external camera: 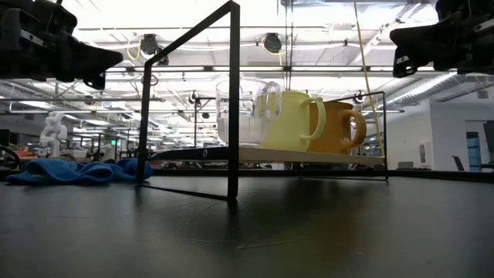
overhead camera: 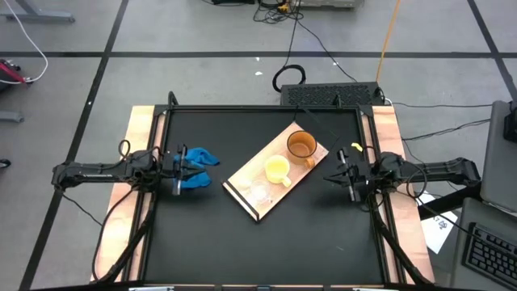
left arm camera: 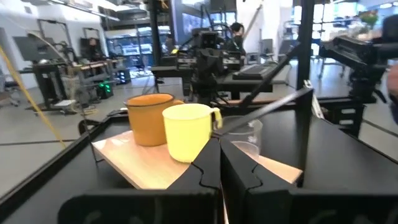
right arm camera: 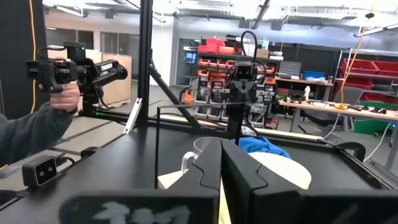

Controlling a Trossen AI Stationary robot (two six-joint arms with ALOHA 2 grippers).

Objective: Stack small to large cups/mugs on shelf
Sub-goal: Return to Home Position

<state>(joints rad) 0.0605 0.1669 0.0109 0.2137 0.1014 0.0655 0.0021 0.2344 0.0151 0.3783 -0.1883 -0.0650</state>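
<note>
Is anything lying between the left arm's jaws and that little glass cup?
Yes. A crumpled blue cloth lies on the table just ahead of the left jaws, between them and the shelf where the glass cup stands. A thin black frame bar also crosses the left wrist view before the cup.

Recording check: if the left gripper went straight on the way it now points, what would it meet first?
Most likely the medium yellow handled mug on the light-wood board; the small clear glass mug sits just beside that line. Height is unclear, so the left gripper might pass above them.
</note>
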